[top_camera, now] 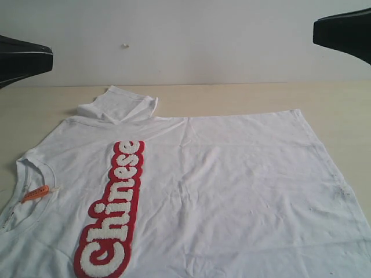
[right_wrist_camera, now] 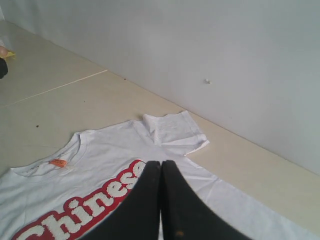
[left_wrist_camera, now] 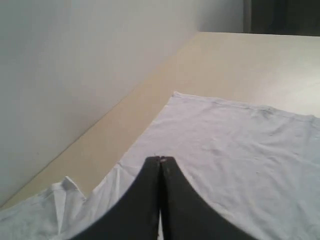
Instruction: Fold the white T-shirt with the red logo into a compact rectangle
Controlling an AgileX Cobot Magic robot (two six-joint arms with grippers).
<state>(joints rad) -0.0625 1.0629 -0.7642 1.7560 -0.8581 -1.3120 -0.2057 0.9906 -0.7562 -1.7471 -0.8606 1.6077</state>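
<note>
The white T-shirt (top_camera: 232,185) lies spread flat on the table, collar at the left and hem at the right. Its red logo (top_camera: 113,211) runs as a long strip toward the near edge, with an orange neck tag (top_camera: 35,193) inside the collar. One sleeve (top_camera: 119,104) lies crumpled at the far side. My left gripper (left_wrist_camera: 160,159) is shut and empty, high at the collar end of the shirt (left_wrist_camera: 235,150). My right gripper (right_wrist_camera: 161,162) is shut and empty too, high at the hem end. In the exterior view only the dark gripper fingers show at the top corners.
The beige table (top_camera: 243,95) runs back to a white wall (top_camera: 185,40) close behind the shirt. A strip of bare tabletop (left_wrist_camera: 255,65) lies beyond the hem. The shirt reaches past the near edge of the exterior view.
</note>
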